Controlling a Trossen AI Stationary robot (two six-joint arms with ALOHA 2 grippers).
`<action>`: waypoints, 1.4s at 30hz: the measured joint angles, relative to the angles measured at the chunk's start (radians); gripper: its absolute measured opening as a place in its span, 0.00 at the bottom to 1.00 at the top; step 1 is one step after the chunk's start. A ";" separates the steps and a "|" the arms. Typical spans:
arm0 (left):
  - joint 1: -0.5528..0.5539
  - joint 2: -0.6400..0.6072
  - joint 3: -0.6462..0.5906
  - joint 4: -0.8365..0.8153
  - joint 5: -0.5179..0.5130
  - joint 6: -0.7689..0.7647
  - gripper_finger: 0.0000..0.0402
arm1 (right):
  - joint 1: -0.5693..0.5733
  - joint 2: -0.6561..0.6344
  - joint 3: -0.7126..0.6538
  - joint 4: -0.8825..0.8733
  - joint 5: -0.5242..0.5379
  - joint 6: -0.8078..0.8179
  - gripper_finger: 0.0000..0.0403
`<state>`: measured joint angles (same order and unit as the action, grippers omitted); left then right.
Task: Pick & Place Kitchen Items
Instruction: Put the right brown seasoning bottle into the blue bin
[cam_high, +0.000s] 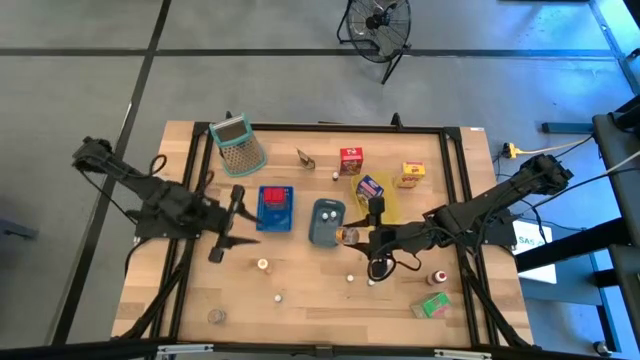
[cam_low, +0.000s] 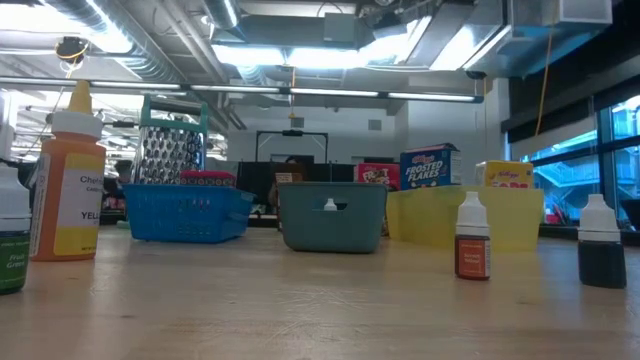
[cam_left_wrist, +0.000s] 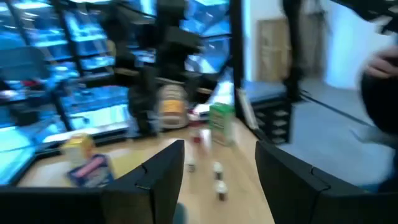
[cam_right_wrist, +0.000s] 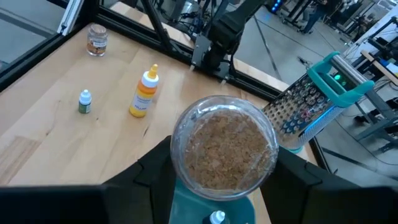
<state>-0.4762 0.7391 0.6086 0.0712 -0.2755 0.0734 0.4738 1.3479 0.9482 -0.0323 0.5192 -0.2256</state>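
As things stand: the right gripper (cam_right_wrist: 224, 169) is clamped on a round jar of brown granules (cam_right_wrist: 225, 146), at the right edge of the grey-blue tray (cam_high: 326, 222).
Right grip: fingers pinch the jar's sides; its clear lid faces back at the wrist, so its long axis runs along the fingers, not across them.
Key relation: the grey-blue tray lies just below and ahead of the jar, with its rim showing under the glass in the right wrist view. A short move inward looks like all a drop needs.
Left gripper (cam_left_wrist: 217, 155): fingers spread, nothing between them, moving beyond the blue tray (cam_high: 275, 207) on the grey-blue tray's left. The right arm is the nearer one.
In the way: two small white-capped bottles (cam_right_wrist: 216, 217) already sit inside the grey-blue tray, at its far end, so the jar likely needs the free floor beside them.
Neighbours: the yellow tray (cam_high: 388, 208) stands just right of the grey-blue tray and holds a blue-purple carton (cam_high: 369, 187).
Farther off: the grater (cam_high: 238, 145) stands behind and left of the grey-blue tray, and an orange squeeze bottle (cam_right_wrist: 144, 93) stands in front of it, both clear of the path.
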 joint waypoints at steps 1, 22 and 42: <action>0.030 -0.006 -0.014 0.010 0.024 -0.009 0.48 | -0.005 0.000 0.000 0.003 0.000 0.000 0.45; 0.304 0.374 -0.023 0.284 0.271 -0.026 0.48 | -0.091 0.150 0.000 0.226 -0.112 -0.117 0.45; 0.304 0.519 0.150 0.220 0.138 0.030 0.48 | -0.127 0.150 0.000 0.216 -0.138 -0.093 0.45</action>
<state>-0.1719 1.2579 0.7585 0.2908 -0.1372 0.1031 0.3470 1.4982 0.9482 0.1841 0.3809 -0.3188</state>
